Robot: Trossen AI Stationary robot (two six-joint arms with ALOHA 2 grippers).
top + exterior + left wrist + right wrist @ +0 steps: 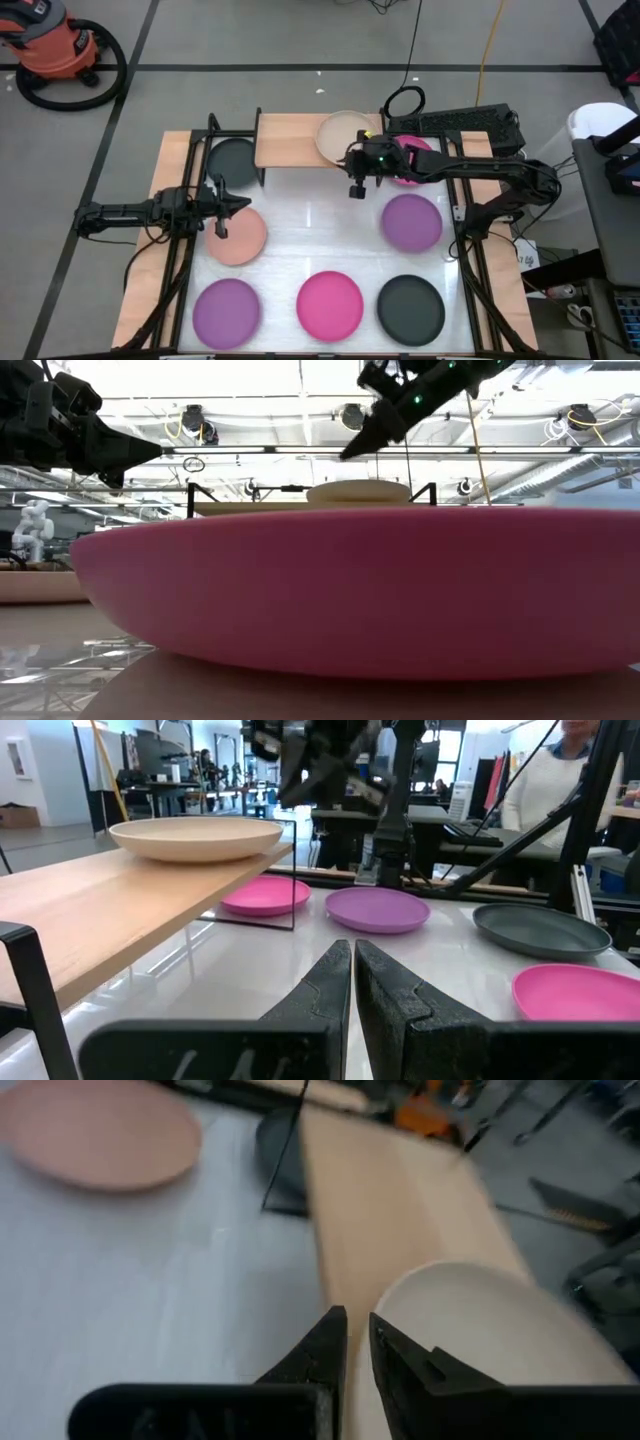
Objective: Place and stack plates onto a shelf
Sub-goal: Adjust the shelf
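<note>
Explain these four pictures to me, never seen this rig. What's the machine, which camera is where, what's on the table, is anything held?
It is a robot with two dark arms at a white table, each ending in a two-finger gripper. One picture looks straight down, one sits at table height behind a magenta plate, and two ride on the wrists. The wooden shelf carries one beige plate. On the table lie a salmon plate, two purple, two magenta and two black plates. The left gripper hangs by the salmon plate, shut and empty. The right gripper hangs just off the shelf near the beige plate, fingers nearly together, holding nothing.
</note>
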